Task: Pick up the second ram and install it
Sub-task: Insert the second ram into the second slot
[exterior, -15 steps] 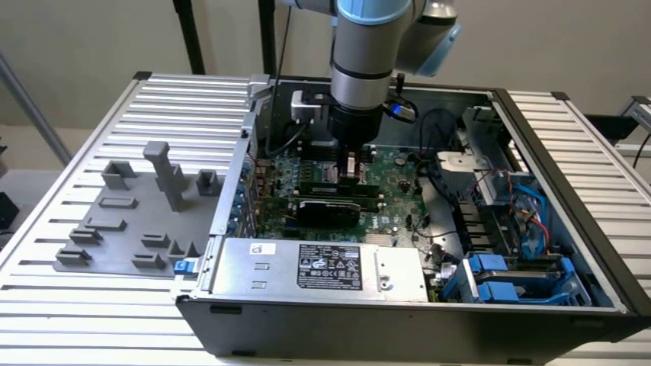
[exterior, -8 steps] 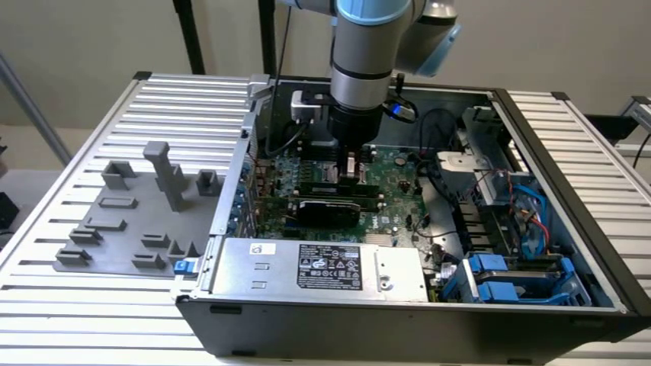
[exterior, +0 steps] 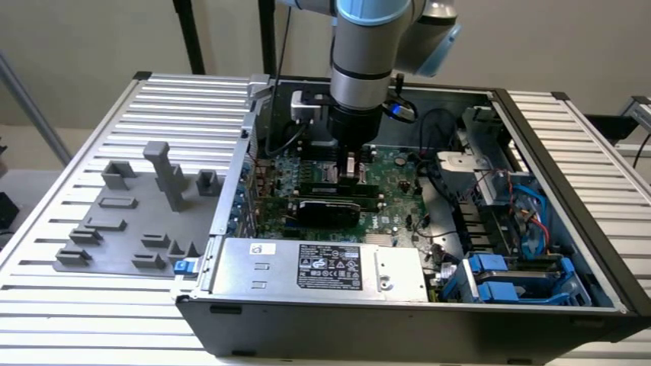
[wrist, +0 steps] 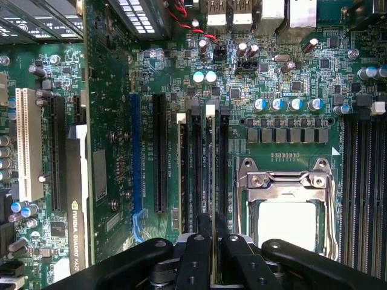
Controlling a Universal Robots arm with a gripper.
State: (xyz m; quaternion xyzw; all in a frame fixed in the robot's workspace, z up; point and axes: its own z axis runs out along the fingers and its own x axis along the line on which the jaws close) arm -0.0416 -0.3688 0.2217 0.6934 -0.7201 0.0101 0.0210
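In the wrist view we see the hand (wrist: 213,238) nearest to us, its two dark fingers (wrist: 195,257) drawn close together and clenched on the top edge of the second ram (wrist: 209,175), a thin green stick seen edge-on. The ram stands upright in line with one of the black memory slots (wrist: 196,172) on the motherboard (wrist: 290,78); whether it is fully seated in the slot we cannot tell. Just beside those slots lies the silver processor socket (wrist: 289,205), and beyond it another set of dark memory slots (wrist: 363,181). On the other side we see a long black expansion slot (wrist: 159,160), a blue one (wrist: 135,157) and a white one (wrist: 28,145), with a black graphics card (wrist: 77,199) standing near them. In the exterior view we look first over the grey power supply (exterior: 315,267) with its label at the near edge of the open computer case (exterior: 569,191), and blue drive brackets (exterior: 508,278) toward the exterior view's right. Farther in, the arm (exterior: 367,53) comes straight down into the case, and the hand (exterior: 351,171) meets the motherboard (exterior: 392,183) in the middle. Outside the case, on the ribbed desk (exterior: 61,297) toward the exterior view's left, rests a grey plate with holder blocks (exterior: 133,221).
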